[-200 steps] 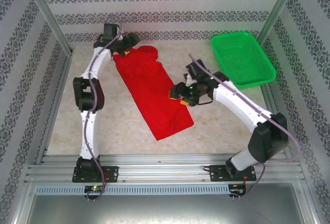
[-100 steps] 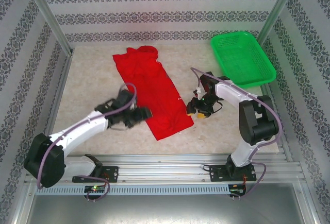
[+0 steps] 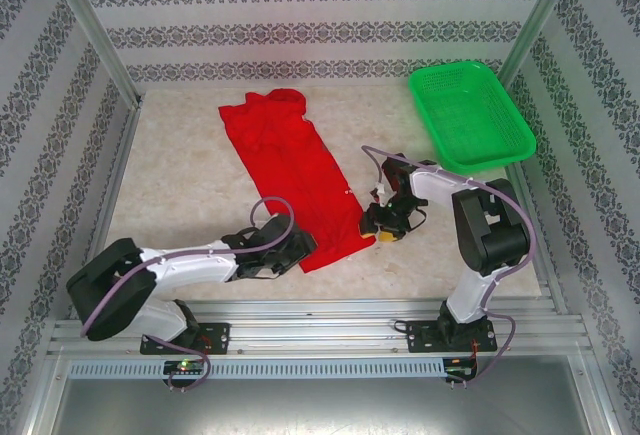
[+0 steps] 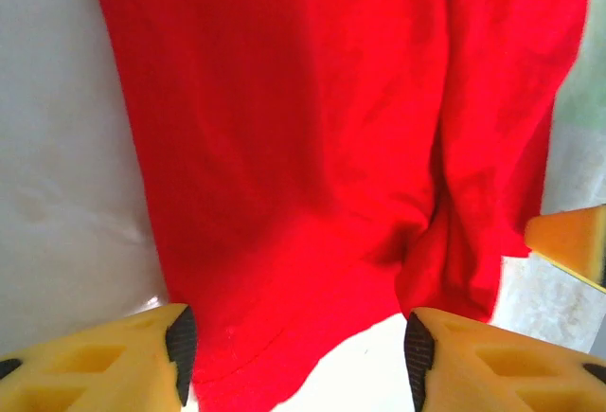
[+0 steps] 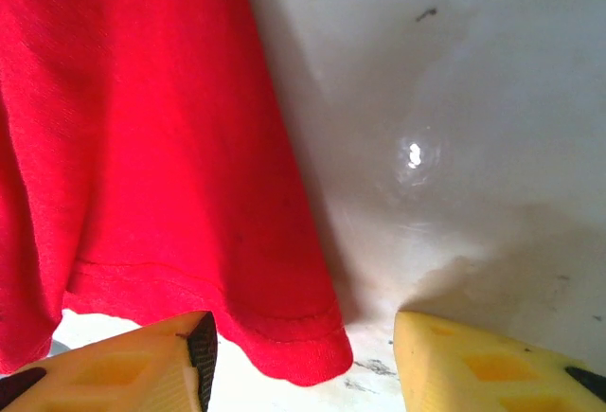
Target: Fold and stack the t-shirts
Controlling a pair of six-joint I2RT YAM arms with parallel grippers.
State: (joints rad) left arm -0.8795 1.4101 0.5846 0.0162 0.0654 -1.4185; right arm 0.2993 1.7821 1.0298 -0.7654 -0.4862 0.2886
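- We see a pale, marbled desk (image 3: 180, 185) with patterned walls on three sides and both arms bolted along its near edge.
- The red t-shirt (image 3: 295, 170) lies flat on the desk as a long narrow strip. It runs at a slant from the middle of the far edge down towards the middle of the near edge, and only plain red shows.
- A green mesh basket (image 3: 468, 115) sits in the far right corner, well apart from the t-shirt.
- The left end effector (image 4: 295, 341) sits low at the near left corner of the strip. Its jaws are spread wide and the hem lies between its yellow fingers (image 4: 142, 360).
- The right end effector (image 5: 303, 336) sits low at the near right corner of the strip. We see its jaws spread too, with the hem's corner lying between them.
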